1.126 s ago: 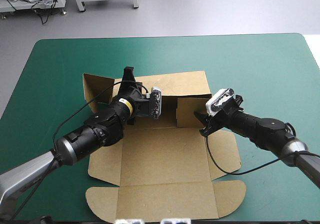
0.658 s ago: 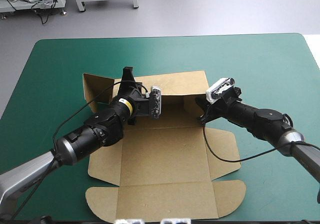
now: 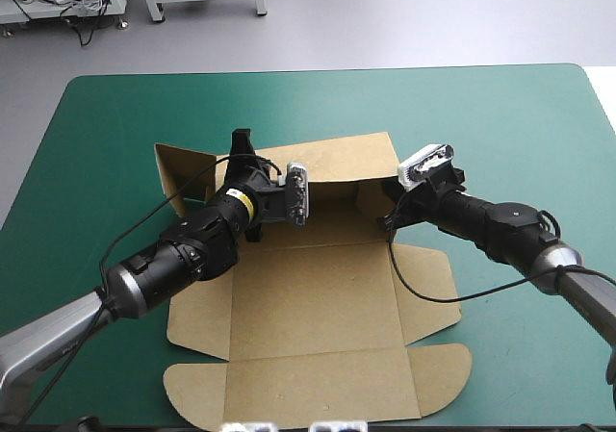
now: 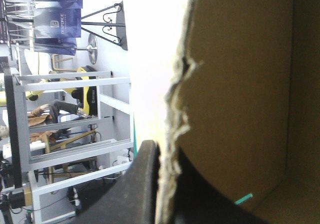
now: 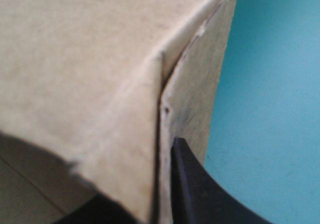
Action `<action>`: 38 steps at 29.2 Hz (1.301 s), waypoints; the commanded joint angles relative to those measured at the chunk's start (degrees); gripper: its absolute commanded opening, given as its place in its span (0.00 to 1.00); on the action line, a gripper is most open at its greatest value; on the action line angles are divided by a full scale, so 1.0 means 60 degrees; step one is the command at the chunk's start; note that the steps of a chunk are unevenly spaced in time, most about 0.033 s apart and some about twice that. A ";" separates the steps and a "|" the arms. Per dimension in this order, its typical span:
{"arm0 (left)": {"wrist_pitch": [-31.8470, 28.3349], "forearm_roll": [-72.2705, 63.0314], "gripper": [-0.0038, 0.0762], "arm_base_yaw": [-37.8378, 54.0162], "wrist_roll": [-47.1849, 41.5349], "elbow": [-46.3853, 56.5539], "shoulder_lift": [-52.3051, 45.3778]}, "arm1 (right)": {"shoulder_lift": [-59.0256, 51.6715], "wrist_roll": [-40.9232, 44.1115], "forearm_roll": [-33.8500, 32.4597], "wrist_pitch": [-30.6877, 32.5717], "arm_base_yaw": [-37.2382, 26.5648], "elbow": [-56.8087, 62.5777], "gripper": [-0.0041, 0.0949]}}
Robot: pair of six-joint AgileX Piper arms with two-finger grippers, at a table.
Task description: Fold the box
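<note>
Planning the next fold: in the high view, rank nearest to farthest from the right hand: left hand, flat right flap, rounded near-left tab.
From the right hand:
1. Flat right flap, just beside.
2. Left hand, along the raised wall.
3. Rounded near-left tab, near edge.

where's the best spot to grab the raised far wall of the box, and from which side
Take the far wall of the box by its free top edge near an end corner, coming from the near side with one finger on each face. It leans over the box toward the near side, so that thin edge is exposed, while the near panels lie flat on the teal-green cover.
</note>
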 commanded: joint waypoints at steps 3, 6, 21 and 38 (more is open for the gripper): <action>-0.0024 -0.1916 0.14 -0.0074 -0.0123 -0.0601 -0.0355 | -0.0158 0.0291 -0.0720 0.1510 0.0110 -0.0019 0.02; 0.0375 -0.2647 0.28 -0.0074 0.0539 -0.0868 -0.0534 | -0.0158 0.0291 -0.0793 0.1490 0.0110 -0.0019 0.02; 0.3330 -0.8225 0.43 -0.0074 0.2666 -0.2814 -0.1589 | -0.0158 0.0455 -0.0811 0.1207 0.0110 -0.0039 0.02; 0.5570 -0.7840 0.40 -0.0056 -0.0693 -0.4784 -0.1584 | -0.0158 0.0575 -0.0861 0.1205 0.0110 -0.0039 0.02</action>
